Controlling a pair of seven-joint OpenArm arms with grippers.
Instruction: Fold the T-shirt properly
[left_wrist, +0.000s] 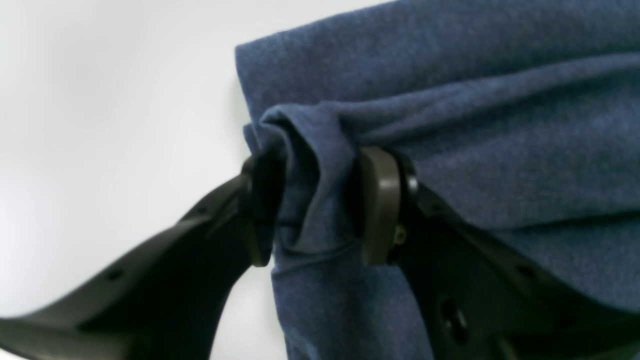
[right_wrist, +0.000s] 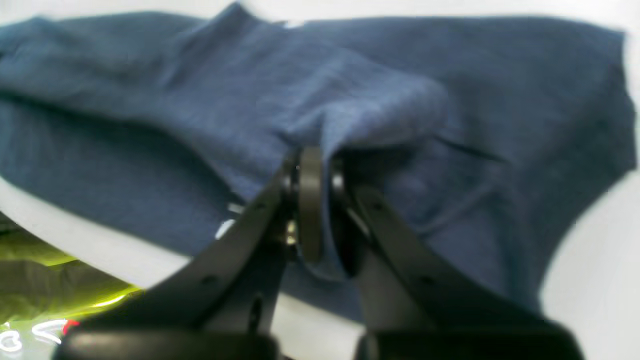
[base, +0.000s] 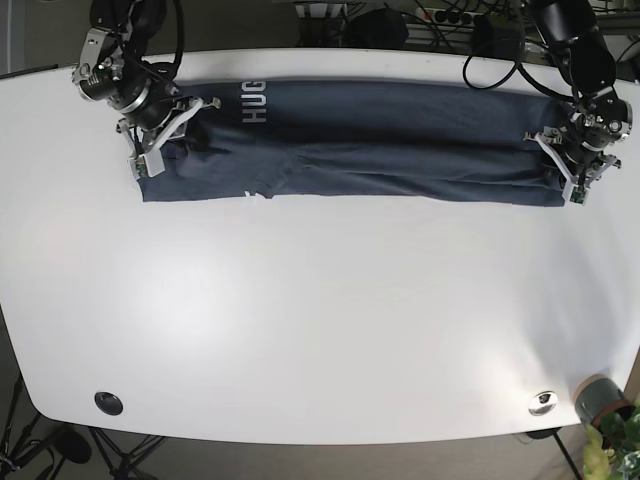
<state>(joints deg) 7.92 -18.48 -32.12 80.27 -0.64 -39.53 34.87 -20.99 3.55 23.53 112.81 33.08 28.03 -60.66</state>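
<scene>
The dark blue T-shirt (base: 380, 145) lies stretched in a long band across the far side of the white table (base: 320, 320), with white letters near its left end. My left gripper (left_wrist: 317, 210) is part open around a bunched fold of the T-shirt (left_wrist: 450, 150) at its right end in the base view (base: 565, 165). My right gripper (right_wrist: 320, 210) is shut on a raised fold of the T-shirt (right_wrist: 250, 100) at its left end in the base view (base: 160, 135). The fold at my left gripper sits just above the table, the other one higher.
The table's far edge runs just behind the shirt. Cables and equipment (base: 430, 20) sit beyond the table's far edge. A black round fitting (base: 108, 402) and a metal one (base: 543, 402) sit near the front corners. A yellow-green object (right_wrist: 45, 280) shows below the table edge.
</scene>
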